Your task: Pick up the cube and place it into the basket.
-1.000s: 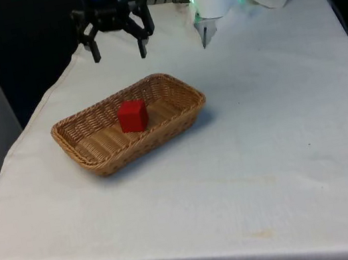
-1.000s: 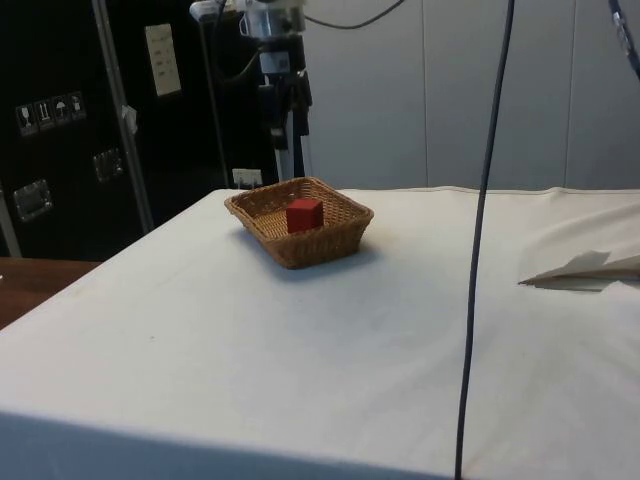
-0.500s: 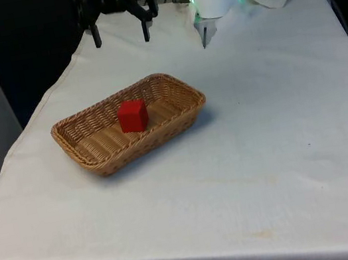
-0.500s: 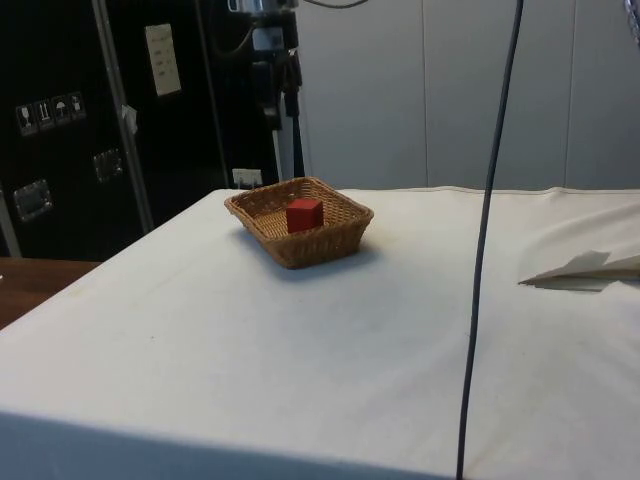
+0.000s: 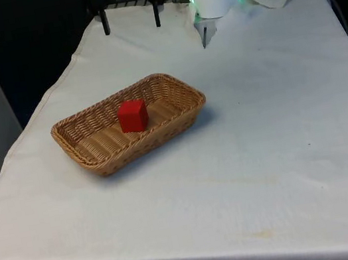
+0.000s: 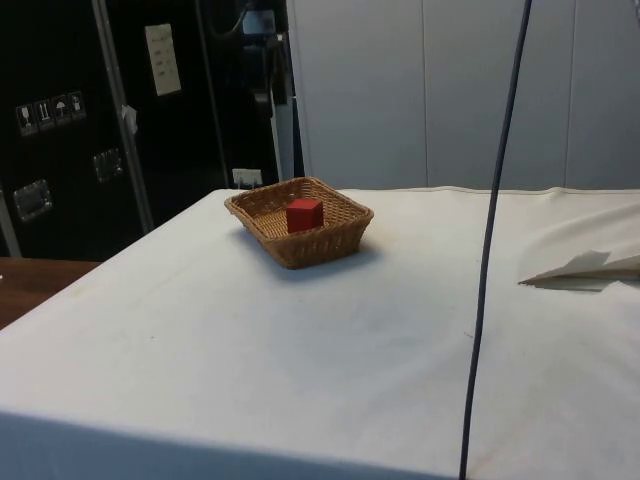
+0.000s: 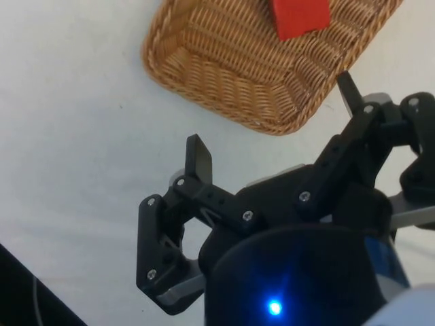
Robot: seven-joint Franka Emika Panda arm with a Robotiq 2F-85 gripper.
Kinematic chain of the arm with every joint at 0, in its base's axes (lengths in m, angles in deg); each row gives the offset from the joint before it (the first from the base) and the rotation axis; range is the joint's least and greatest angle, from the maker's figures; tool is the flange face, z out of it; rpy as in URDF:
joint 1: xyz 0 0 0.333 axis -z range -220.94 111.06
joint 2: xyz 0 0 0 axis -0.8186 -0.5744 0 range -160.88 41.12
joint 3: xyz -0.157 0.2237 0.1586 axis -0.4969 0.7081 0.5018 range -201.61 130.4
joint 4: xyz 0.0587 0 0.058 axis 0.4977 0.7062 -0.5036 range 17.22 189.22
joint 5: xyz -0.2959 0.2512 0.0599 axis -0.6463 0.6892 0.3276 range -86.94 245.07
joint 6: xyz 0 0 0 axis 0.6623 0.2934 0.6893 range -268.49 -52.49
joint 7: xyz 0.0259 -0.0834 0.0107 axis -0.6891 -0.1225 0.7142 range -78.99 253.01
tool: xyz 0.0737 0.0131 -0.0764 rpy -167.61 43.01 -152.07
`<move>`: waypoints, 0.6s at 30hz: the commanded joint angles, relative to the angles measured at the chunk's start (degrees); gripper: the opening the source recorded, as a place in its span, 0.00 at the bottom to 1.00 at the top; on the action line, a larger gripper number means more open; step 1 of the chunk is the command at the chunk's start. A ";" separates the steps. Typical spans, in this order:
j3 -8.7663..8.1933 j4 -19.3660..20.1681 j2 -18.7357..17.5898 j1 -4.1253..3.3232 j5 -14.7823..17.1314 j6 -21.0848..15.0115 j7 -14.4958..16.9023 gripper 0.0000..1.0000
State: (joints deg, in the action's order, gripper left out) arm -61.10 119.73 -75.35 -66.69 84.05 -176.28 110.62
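1. The small red cube [image 5: 132, 116] sits inside the shallow oblong woven wicker basket [image 5: 99, 162], resting on the basket floor towards its far long wall. The cube is upright and nothing grips it. In the side view the same cube [image 6: 304, 214] shows above the basket rim [image 6: 300, 246], and in the wrist view it [image 7: 299, 17] lies within the basket [image 7: 224, 75].

2. The basket stands on the worktop under a white cloth [image 5: 277, 139], on the half nearer the front view's left edge, roughly midway between the near and far edges. It lies at an angle to the worktop's edges.

3. The black two-finger gripper [image 5: 131, 22] hangs high over the far edge of the worktop, well apart from the basket and the cube. Its two fingertips point downward.

4. Gripper state: the fingers [image 7: 199, 161] stand wide apart with nothing between them, as the wrist view confirms [image 7: 272, 129]. Neither finger touches the basket.

5. In the side view the gripper [image 6: 268, 85] is seen against the dark cabinets, above and beyond the basket.

6. A dark cable [image 6: 490, 250] hangs down across the side view, in front of the worktop.

7. A folded piece of white cloth or paper [image 6: 590, 268] lies on the worktop near its edge, well apart from the basket.
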 commanded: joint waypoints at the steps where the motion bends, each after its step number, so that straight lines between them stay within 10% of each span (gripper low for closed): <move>1: 0.00 -0.06 0.34 -0.29 -0.57 0.40 -0.06 1.00; 18: 2.46 0.92 2.35 -0.97 -1.78 0.29 0.11 1.00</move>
State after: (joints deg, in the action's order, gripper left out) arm -58.52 120.02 -73.58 -67.38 82.90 -175.76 111.19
